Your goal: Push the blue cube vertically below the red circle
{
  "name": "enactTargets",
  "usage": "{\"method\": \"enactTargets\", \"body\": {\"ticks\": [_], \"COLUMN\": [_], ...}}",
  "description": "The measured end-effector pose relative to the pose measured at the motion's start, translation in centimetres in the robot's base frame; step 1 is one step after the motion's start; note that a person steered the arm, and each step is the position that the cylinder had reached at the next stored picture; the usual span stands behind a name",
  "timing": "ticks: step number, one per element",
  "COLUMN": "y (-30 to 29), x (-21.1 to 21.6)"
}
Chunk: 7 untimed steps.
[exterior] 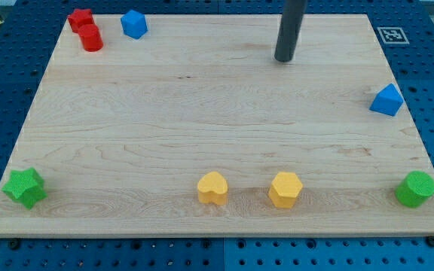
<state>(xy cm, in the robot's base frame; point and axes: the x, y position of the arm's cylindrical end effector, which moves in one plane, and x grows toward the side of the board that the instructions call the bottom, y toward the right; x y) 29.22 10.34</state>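
Observation:
The blue cube (134,23) sits near the board's top left. The red circle, a short red cylinder (91,38), lies just to the cube's left and a little lower. A second red block (80,19) touches the cylinder from above. My tip (284,59) rests on the board near the top, right of centre, far to the right of the blue cube and touching no block.
A blue triangle-shaped block (386,101) is at the right edge. A green star (25,187) is at the bottom left, a green cylinder (416,189) at the bottom right. A yellow heart (213,188) and a yellow hexagon (285,189) sit near the bottom middle.

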Motion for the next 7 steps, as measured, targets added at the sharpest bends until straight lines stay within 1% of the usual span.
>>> {"method": "enactTargets", "body": {"ticks": [1,2,3,4,5,6,7], "y": [-7.9,-16.8,-18.5,-19.7,-22.7,-29.1,-30.5], "x": [-3.1,-5.0,-9.0,-9.9,-10.0,-10.0,-10.1]}}
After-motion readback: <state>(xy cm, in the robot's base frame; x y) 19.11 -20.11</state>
